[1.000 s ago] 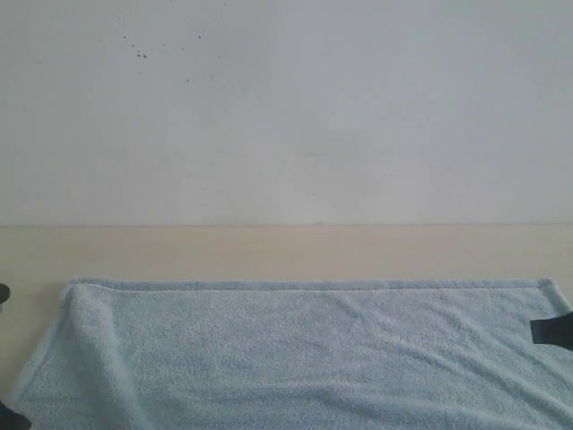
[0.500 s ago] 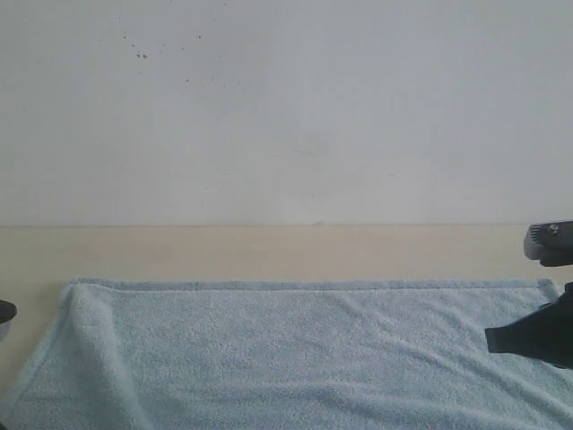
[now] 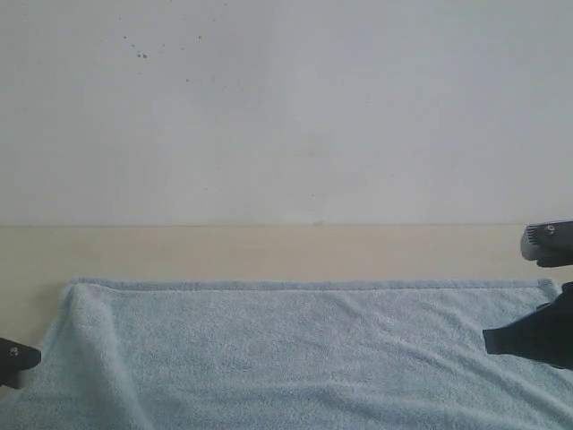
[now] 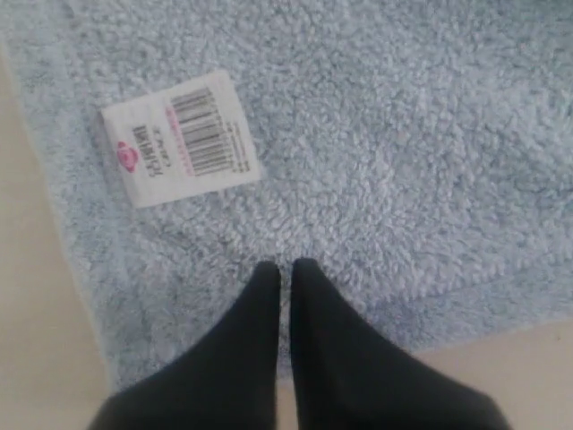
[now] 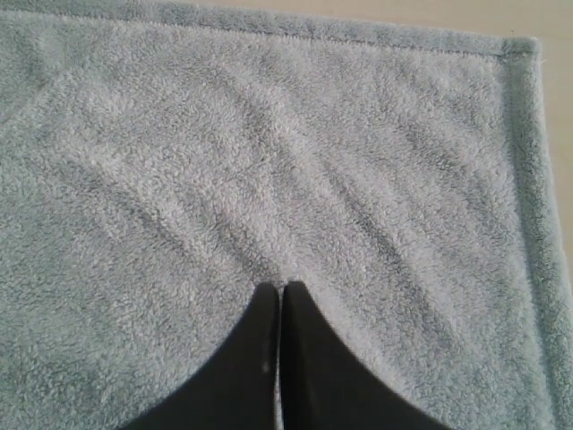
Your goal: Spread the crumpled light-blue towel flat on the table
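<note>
Towel [image 3: 304, 349] lies spread on the beige table [image 3: 269, 251], its long axis parallel to the wall [image 3: 286, 116]. We note fleecy terry pile and a hemmed border (barcode label [image 4: 179, 137] near one corner). Since a second ago, the left gripper [image 4: 285, 269] and right gripper [image 5: 279, 291] have edged inward, each with its fingers pressed together.

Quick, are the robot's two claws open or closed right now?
Left gripper: shut, nothing visibly held, over the towel.
Right gripper: shut, nothing visibly held.

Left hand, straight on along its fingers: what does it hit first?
Probably the towel, its pile right ahead of the shut left hand. The barcode label lies off that line. Height above the cloth is unclear.
</note>
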Tool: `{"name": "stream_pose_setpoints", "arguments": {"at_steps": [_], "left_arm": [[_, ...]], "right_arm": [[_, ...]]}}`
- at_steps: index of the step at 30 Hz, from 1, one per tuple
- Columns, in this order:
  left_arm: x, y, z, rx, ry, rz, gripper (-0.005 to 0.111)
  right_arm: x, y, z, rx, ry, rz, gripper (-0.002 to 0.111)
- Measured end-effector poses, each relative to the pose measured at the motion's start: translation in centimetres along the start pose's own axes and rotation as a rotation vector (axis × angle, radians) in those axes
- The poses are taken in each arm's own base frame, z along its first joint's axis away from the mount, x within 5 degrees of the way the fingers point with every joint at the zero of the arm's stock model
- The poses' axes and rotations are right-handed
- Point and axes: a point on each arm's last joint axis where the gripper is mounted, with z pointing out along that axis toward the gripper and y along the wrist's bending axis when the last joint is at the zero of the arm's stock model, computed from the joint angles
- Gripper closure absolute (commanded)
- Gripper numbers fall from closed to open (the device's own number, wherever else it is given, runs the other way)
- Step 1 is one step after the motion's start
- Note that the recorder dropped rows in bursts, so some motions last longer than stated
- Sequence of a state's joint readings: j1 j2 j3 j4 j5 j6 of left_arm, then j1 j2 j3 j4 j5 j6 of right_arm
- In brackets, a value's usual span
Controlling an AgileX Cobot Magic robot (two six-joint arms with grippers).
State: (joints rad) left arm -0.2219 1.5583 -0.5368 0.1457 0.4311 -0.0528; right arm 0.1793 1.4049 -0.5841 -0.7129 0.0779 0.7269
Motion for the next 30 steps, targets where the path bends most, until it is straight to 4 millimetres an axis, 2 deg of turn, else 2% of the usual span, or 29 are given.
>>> {"name": "stream_pose_setpoints", "arguments": {"at_steps": [6,20,23,27,30], "left_arm": [[0.3,0.3,0.8,-0.041,0.054,-0.025,0.103],[2.4,1.2,0.6,-0.151,0.249,-0.110,0.103],[2.0,1.1,-0.1,-0.142,0.177,-0.117,0.103],[0.9,1.1,-2.2,-0.119,-0.014,-0.123,0.103],[0.5,1.2,-2.7,-0.118,-0.082,-0.103,0.103]], "right_arm": [[0.0,0.0,0.0,0.000,0.000,0.000,0.108],[0.0,0.0,0.0,-0.005,-0.005,0.004,0.108],[0.0,0.0,0.0,-0.005,-0.005,0.004,0.108],[-0.1,0.1,0.0,-0.013,-0.014,0.006,0.108],[-0.2,0.1,0.0,-0.016,-0.017,0.010,0.108]]}}
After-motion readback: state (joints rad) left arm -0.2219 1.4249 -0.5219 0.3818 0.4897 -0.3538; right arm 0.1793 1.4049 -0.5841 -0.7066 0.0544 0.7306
